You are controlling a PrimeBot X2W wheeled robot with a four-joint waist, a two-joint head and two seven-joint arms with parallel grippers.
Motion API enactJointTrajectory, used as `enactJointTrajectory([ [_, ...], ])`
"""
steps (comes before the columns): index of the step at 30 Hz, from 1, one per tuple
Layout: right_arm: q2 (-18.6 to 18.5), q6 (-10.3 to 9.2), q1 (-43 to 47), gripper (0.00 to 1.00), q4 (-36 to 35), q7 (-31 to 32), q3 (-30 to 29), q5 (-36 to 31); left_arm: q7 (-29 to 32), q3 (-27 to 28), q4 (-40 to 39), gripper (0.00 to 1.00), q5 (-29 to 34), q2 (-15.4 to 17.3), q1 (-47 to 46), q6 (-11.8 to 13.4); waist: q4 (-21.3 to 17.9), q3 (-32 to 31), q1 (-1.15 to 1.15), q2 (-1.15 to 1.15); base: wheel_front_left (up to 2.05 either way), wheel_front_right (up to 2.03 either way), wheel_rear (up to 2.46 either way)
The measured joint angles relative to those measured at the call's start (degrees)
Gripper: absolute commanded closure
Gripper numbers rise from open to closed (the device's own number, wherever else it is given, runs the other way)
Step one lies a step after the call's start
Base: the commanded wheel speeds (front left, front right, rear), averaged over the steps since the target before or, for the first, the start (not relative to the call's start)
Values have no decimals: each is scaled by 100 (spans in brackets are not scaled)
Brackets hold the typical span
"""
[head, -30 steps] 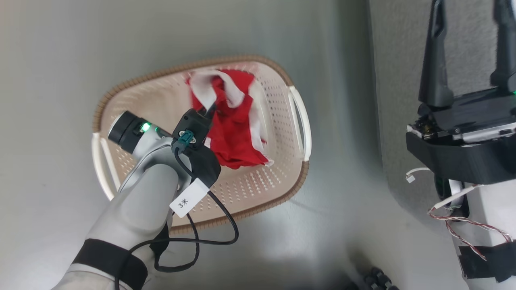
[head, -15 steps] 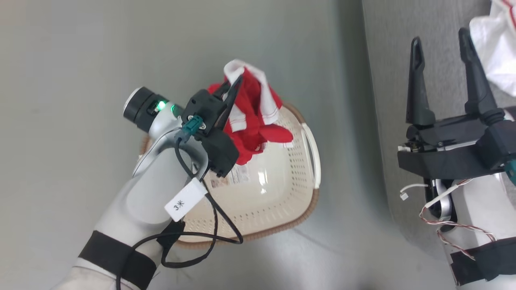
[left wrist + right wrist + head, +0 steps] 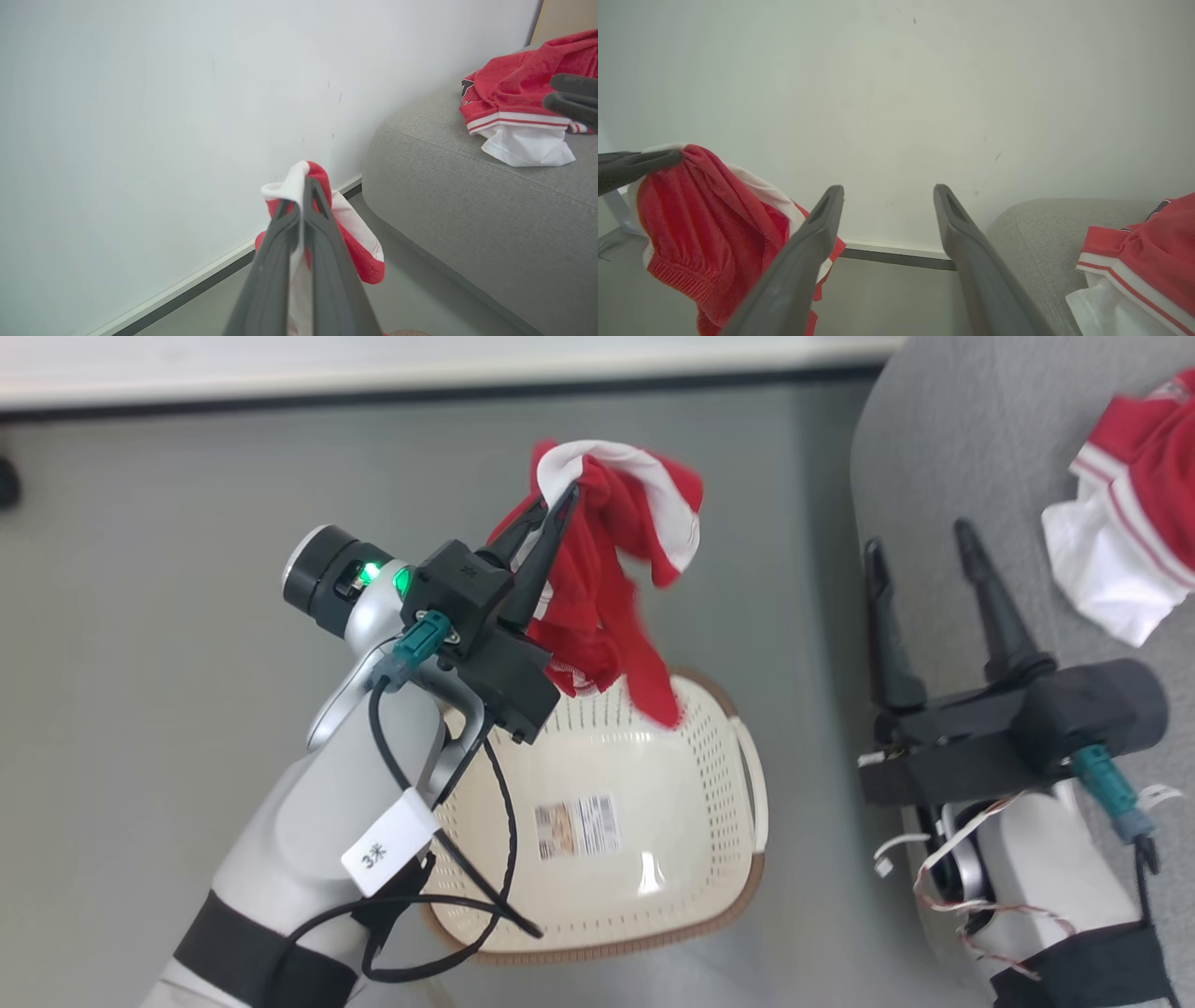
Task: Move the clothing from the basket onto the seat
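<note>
My left gripper (image 3: pixel 558 502) is shut on a red garment with a broad white stripe (image 3: pixel 611 579), which hangs in the air above the far edge of the cream basket (image 3: pixel 695 751). In the left wrist view the gripper (image 3: pixel 303 198) pinches the cloth (image 3: pixel 357 235) at its top fold. A second red and white garment (image 3: pixel 1134 513) lies on the grey seat (image 3: pixel 934 467) at the right. My right gripper (image 3: pixel 917 537) stands open over the seat's near edge with nothing between its fingers, as the right wrist view (image 3: pixel 888 191) confirms.
The basket holds no clothes; a printed label (image 3: pixel 574 826) shows on its bottom. It stands on grey floor (image 3: pixel 140 616) left of the seat. A white wall with a dark baseboard (image 3: pixel 373 387) runs behind. A small dark object (image 3: pixel 7 481) sits at the left edge.
My left gripper has lifted the red garment up and out of the basket. The head camera has tilted up, bringing in the wall and the garment on the seat.
</note>
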Motion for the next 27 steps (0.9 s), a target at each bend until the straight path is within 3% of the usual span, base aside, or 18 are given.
enactJointTrajectory([
  [10,73,297,269,0,531,0,365,12,0,-13,-363,100,0,-18,137,-1,61,-879,0,0,0,0,0],
  [17,174,641,491,0,975,0,799,58,0,-155,-438,100,-1,-36,233,-5,33,-1573,0,0,0,0,0],
  [27,183,843,756,0,1403,0,1055,65,-1,-488,-586,100,-170,-75,711,-8,-2,-2433,0,0,0,0,0],
])
